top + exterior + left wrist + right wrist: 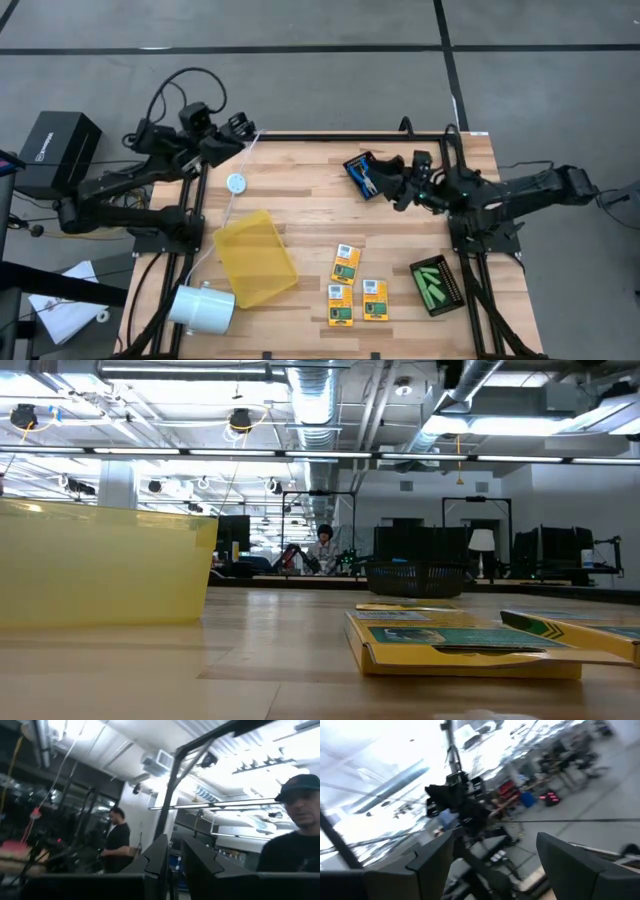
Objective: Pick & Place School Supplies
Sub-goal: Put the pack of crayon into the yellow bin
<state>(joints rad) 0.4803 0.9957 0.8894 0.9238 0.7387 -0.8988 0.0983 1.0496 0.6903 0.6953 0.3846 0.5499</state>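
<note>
Supplies lie sorted by kind across the wooden counter, which suggests a pick-and-place round with little or nothing moved yet: three crayon boxes sit loose in a cluster near the front middle, green sticks are packed in a black mesh tray at the front right, and blue scissors rest in another mesh tray at the back right. A yellow tray lies flat and looks empty at the front left, likely the drop spot, with a white cup tipped on its side beside it and a small white disc farther back. The right claw is held high above the counter, pointing sideways, with its jaws wide, nothing between them. The left claw is moving at the counter's back left corner, pointing out into the room, jaws drawn narrow with a slim gap and nothing in it. Both wrist views look past the counter at ceiling and people, so neither shows any supply. The low view catches the yellow tray's wall and the crayon boxes edge-on, with a black mesh tray behind them. How many scissors lie in the tray cannot be told.
</note>
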